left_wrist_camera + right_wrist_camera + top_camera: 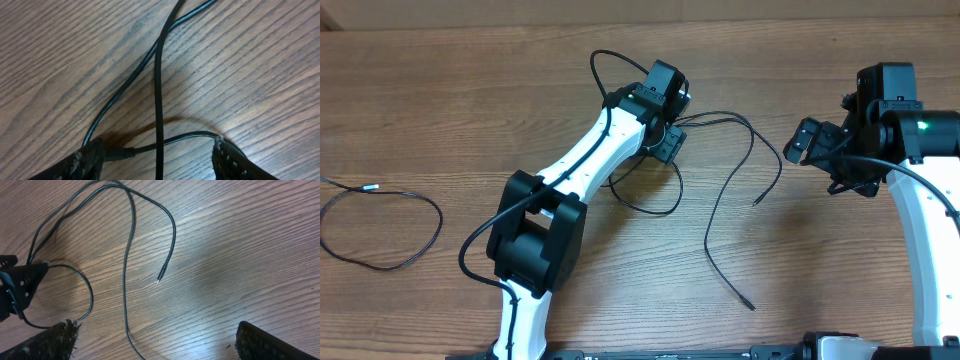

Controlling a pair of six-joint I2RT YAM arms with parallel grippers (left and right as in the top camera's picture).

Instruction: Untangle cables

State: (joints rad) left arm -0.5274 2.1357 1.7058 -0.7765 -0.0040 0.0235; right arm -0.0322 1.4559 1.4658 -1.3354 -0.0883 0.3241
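Thin black cables (708, 240) lie looped in the middle of the wooden table (470, 90), with loose ends trailing right and toward the front. My left gripper (668, 140) is down at the knot of the tangle. In the left wrist view its jaws (157, 160) stand apart, open. One strand (159, 100) runs straight between them. A small plug end (120, 152) lies against the left finger. My right gripper (808, 140) hovers open to the right of the strands. Below it lie a strand (127, 265) and a free tip (159, 280).
A separate thin cable (438, 222) forms a loose loop at the far left of the table. The left arm (580, 160) stretches diagonally over the table's middle. The right arm (920, 200) stands along the right edge.
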